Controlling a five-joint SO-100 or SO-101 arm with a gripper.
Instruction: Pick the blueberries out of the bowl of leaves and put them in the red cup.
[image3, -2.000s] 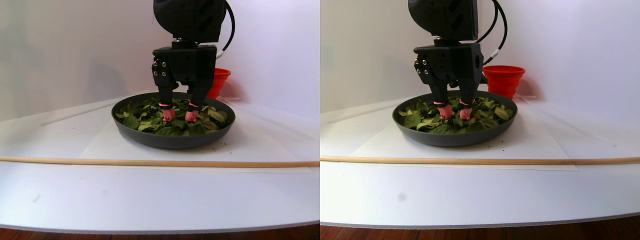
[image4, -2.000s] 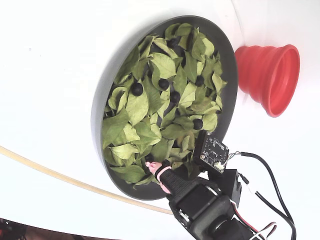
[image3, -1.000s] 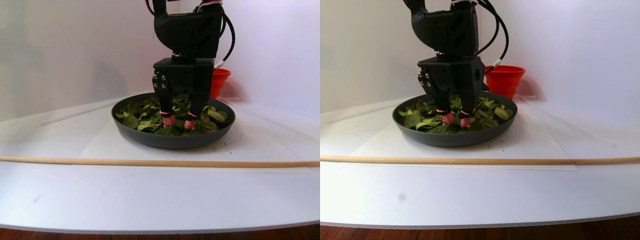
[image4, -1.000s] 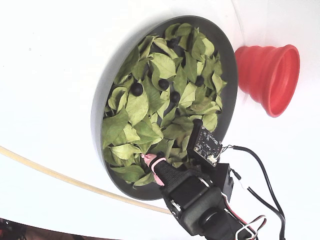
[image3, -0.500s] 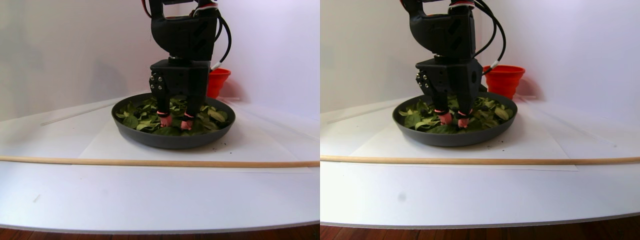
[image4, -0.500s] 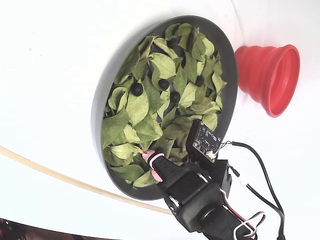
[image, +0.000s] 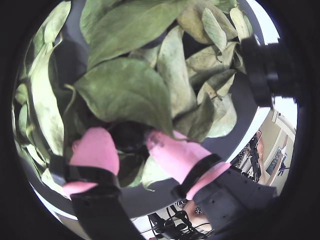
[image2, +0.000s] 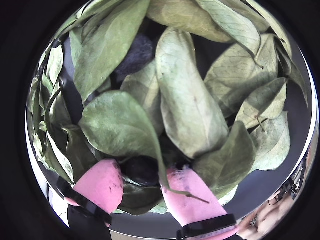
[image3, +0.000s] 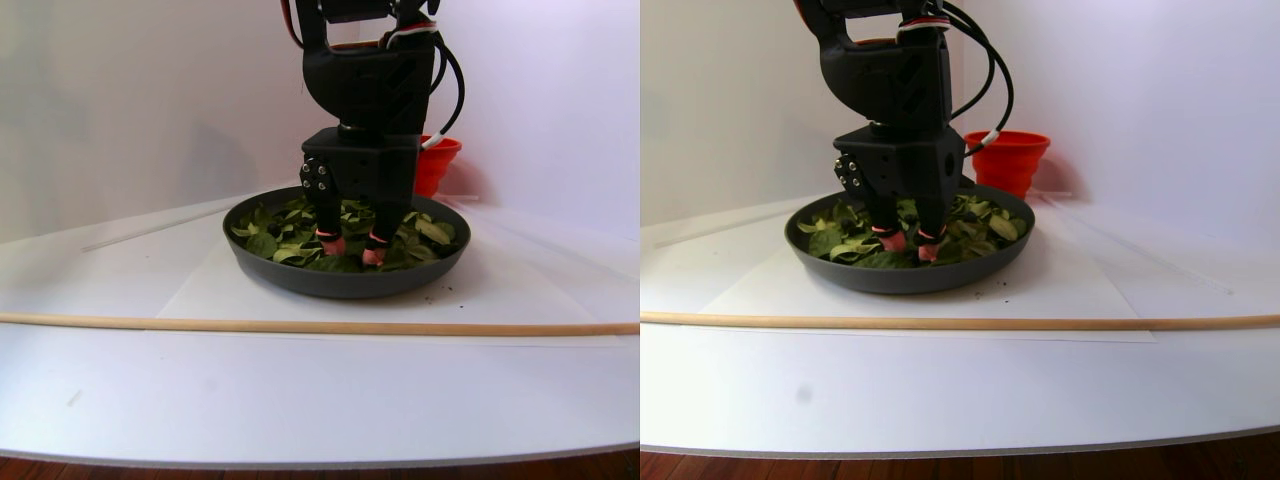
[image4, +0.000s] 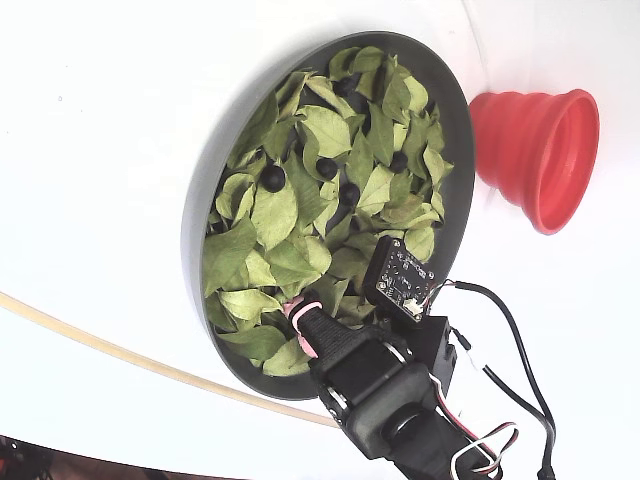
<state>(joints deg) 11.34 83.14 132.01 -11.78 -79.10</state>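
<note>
We are at the pick step. The hand (image2: 142, 187) is down among the leaves (image2: 185, 100) in the bowl (image4: 200, 210), closed, pink fingertips (image2: 100, 182) either side of a dark blueberry (image2: 142, 170). Other blueberries (image4: 273, 178) lie further in. Next, we judge: lift, carry to the red cup (image4: 540, 155) beside the bowl.

Blueberry (image2: 142, 170) half under leaves (image2: 185, 100)
</note>
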